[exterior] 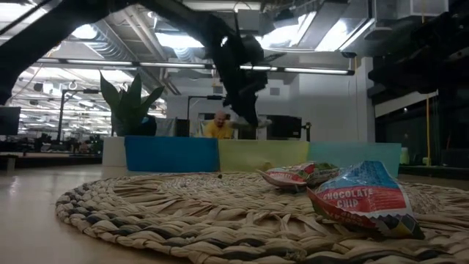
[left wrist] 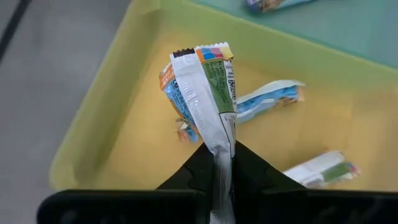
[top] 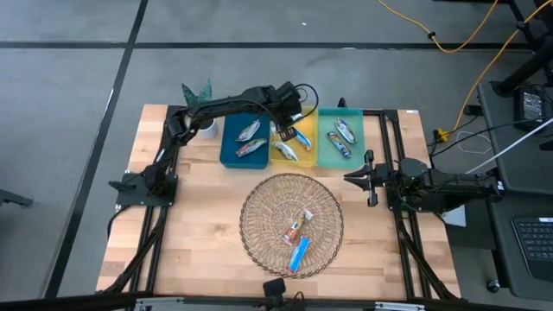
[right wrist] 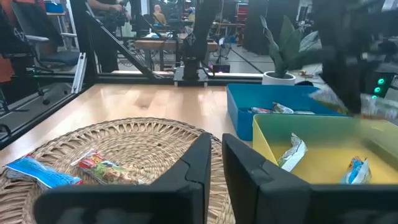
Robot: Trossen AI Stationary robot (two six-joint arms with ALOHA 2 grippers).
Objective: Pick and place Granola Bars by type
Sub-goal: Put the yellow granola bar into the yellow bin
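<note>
**Ana:** While the left gripper [left wrist: 225, 163] hung over the yellow tray [top: 304, 115], what did it have hold of?

**Ben:** It was clamped tight on 1 granola bar [left wrist: 205, 93], the wrapper sticking out sideways from between its fingers, above the yellow tray's floor. At least 2 more bars [left wrist: 270, 99] lay loose in that tray under it.

**Ana:** And the other trays beside the yellow tray?

**Ben:** The blue tray [top: 229, 138] touched it on one side with 2 bars [top: 250, 138] inside; the green tray [top: 356, 118] touched it on the other side, also with 2 bars [top: 343, 136].

**Ana:** Where was the right gripper [top: 351, 179]?

**Ben:** Well off from the yellow tray, held up beside the wicker basket's [top: 259, 207] rim, fingers nearly together with nothing between them.

**Ana:** Anything left in the basket?

**Ben:** 2 bars: a red-marked one [top: 296, 227] and a blue one [top: 299, 253], just beside each other, on the basket's side away from the yellow tray.
</note>
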